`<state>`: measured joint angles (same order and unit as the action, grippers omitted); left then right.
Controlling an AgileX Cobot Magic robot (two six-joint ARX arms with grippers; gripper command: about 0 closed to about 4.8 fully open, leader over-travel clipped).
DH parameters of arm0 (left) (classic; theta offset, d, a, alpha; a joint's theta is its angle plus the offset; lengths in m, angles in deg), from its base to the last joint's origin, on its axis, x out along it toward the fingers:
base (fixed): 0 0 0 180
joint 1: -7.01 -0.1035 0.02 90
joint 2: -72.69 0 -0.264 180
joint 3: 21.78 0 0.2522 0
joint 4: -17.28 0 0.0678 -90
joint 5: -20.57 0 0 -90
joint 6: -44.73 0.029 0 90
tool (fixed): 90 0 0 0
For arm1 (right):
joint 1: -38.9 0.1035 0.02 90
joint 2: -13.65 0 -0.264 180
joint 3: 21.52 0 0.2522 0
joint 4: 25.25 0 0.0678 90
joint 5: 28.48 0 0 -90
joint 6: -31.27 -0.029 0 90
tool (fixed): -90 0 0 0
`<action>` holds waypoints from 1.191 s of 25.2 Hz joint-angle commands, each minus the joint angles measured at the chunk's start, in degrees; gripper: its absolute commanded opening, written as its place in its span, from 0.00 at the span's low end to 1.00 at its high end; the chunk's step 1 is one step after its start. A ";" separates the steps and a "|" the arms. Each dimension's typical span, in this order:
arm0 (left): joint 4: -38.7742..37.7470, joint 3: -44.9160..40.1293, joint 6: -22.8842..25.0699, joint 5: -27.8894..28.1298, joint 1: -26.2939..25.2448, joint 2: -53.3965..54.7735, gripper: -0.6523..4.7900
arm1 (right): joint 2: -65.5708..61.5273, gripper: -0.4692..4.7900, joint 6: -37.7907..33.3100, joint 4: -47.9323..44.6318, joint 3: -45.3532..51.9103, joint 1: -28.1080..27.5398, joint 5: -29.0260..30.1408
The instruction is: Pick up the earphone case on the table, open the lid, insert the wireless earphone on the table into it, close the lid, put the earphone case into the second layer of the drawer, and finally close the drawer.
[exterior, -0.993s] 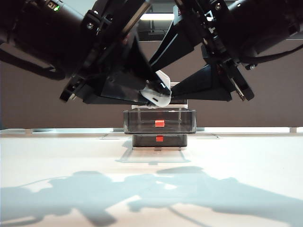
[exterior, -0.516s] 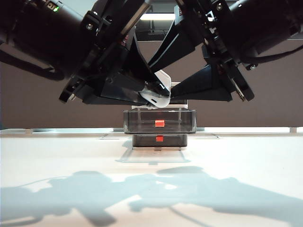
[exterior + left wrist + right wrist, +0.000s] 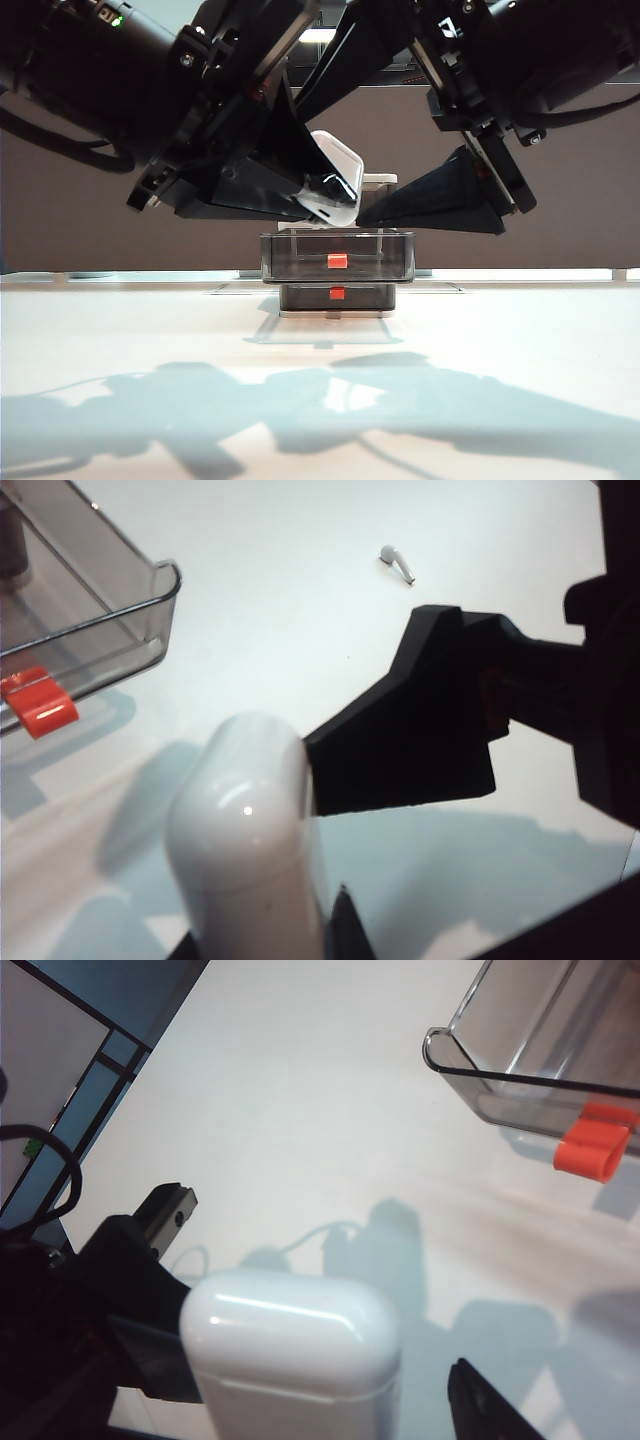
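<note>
My left gripper [image 3: 328, 200] hangs above the table [image 3: 150, 330], shut on the lower part of the white earphone case [image 3: 335, 180], which it holds upright. The lid [image 3: 290, 1325] sits down on the case, its seam showing. My right gripper [image 3: 340, 165] stands wide open around the case; one fingertip [image 3: 485, 1405] shows clear of the case's side, and one finger [image 3: 410, 740] lies right beside the lid. The wireless earphone [image 3: 397, 564] lies on the table beyond the case. The second layer of the drawer [image 3: 337, 255] is pulled out below the case, and what shows of its inside holds nothing.
The drawer unit [image 3: 337, 297] stands at the back middle of the table, its bottom drawer shut. Red tabs [image 3: 337, 261] mark the drawer fronts. Both arms crowd the space above the drawer. A dark wall runs behind the table.
My right gripper has opened wide: its upper finger swung up and its lower one dropped away from the case's top. The left gripper and the case have stayed put.
</note>
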<state>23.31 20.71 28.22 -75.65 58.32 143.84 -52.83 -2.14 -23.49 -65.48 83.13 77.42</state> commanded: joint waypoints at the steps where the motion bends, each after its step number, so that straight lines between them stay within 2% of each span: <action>1: 3.02 0.55 0.07 0.63 -0.07 -0.22 0.11 | 1.11 0.97 0.87 0.72 -0.04 0.28 2.08; 9: 2.99 0.55 0.26 0.63 -0.07 -0.22 0.11 | 4.85 0.99 3.82 4.74 -0.04 -1.14 2.21; 17: 3.02 0.55 0.35 0.63 -0.07 -0.22 0.11 | 11.91 1.00 6.97 11.47 -0.04 -5.16 2.25; 19: 3.02 0.55 1.64 0.63 -0.07 -0.22 0.11 | 13.77 0.98 7.08 12.04 -0.04 -5.88 2.29; 20: 3.02 0.55 1.75 0.63 -0.07 -0.22 0.11 | 14.60 0.79 7.08 12.24 -0.04 -6.14 2.27; 21: 3.02 0.55 1.79 0.63 -0.07 -0.22 0.11 | 15.06 0.50 7.08 12.41 -0.04 -6.14 2.27; 22: 3.02 0.55 2.51 0.63 -0.07 -0.22 0.11 | 15.19 0.09 7.08 12.33 -0.04 -6.14 2.40; 30: 2.99 0.55 8.92 0.63 -0.07 -0.20 0.11 | 14.88 0.09 7.06 13.70 -0.17 -6.14 4.92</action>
<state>25.34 20.91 35.80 -75.21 58.30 143.84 -38.08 4.94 -9.03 -65.34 76.92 81.75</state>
